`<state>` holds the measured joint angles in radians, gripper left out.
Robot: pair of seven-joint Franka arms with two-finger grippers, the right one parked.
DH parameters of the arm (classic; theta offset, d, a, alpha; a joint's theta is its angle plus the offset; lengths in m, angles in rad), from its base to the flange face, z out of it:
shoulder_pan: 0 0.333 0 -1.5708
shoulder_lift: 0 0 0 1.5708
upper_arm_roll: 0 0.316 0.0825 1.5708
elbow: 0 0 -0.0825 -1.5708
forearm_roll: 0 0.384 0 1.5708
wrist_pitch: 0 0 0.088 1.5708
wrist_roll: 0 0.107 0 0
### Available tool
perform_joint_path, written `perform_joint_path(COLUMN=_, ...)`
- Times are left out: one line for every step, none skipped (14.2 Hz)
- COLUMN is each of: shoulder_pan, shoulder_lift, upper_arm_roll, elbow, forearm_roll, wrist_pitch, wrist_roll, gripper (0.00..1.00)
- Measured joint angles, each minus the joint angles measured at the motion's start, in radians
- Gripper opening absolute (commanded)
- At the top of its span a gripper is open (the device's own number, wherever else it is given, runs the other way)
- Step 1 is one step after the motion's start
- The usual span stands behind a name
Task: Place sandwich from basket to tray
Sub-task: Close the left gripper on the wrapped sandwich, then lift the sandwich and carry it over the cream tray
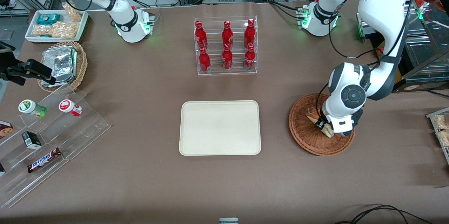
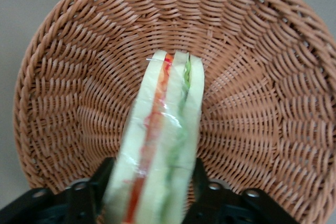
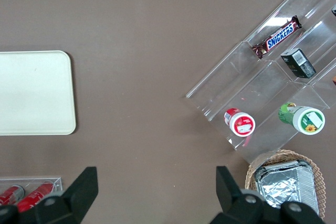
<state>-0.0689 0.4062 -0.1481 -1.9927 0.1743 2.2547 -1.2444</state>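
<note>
At the right of the front frame, the working arm's gripper (image 1: 327,128) sits low inside the reddish-brown wicker basket (image 1: 304,127), its two fingers (image 2: 84,195) closed against both flat sides of the wrapped sandwich (image 2: 163,140). The sandwich stands on edge between them, red and green filling lines showing through the clear wrap, woven basket floor all around it. The cream tray (image 1: 220,127) lies bare at centre frame, well apart from the basket. Above the tray in the frame, a clear rack of red bottles (image 1: 226,46) stands farther from the camera.
</note>
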Motion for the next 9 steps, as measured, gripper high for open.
perform_joint_path(shoulder_pan=0.0, shoulder_lift=-0.002, upper_arm_roll=-0.002, elbow=0.015, forearm_roll=0.0, wrist_pitch=-0.04, wrist_roll=0.02, gripper=0.07)
perform_joint_path(shoulder_pan=0.001, shoulder_lift=-0.004, upper_arm_roll=-0.005, elbow=0.042, forearm_roll=-0.002, wrist_pitch=-0.101, wrist_roll=0.041, gripper=0.07)
perform_joint_path(shoulder_pan=0.001, shoulder_lift=-0.007, upper_arm_roll=-0.011, elbow=0.081, forearm_roll=-0.014, wrist_pitch=-0.171, wrist_roll=0.06, gripper=0.07)
perform_joint_path(shoulder_pan=0.001, shoulder_lift=-0.009, upper_arm_roll=-0.018, elbow=0.13, forearm_roll=-0.04, wrist_pitch=-0.23, wrist_roll=0.079, gripper=0.04)
perform_joint_path(shoulder_pan=0.001, shoulder_lift=-0.012, upper_arm_roll=-0.027, elbow=0.172, forearm_roll=-0.062, wrist_pitch=-0.264, wrist_roll=0.104, gripper=0.0)
perform_joint_path(shoulder_pan=0.002, shoulder_lift=-0.012, upper_arm_roll=-0.045, elbow=0.2, forearm_roll=-0.074, wrist_pitch=-0.278, wrist_roll=0.139, gripper=0.0)
perform_joint_path(shoulder_pan=0.002, shoulder_lift=-0.01, upper_arm_roll=-0.073, elbow=0.217, forearm_roll=-0.079, wrist_pitch=-0.28, wrist_roll=0.173, gripper=0.0)
perform_joint_path(shoulder_pan=0.001, shoulder_lift=0.003, upper_arm_roll=-0.109, elbow=0.235, forearm_roll=-0.078, wrist_pitch=-0.275, wrist_roll=0.205, gripper=0.01)
perform_joint_path(shoulder_pan=0.0, shoulder_lift=0.033, upper_arm_roll=-0.155, elbow=0.276, forearm_roll=-0.065, wrist_pitch=-0.266, wrist_roll=0.238, gripper=0.03)
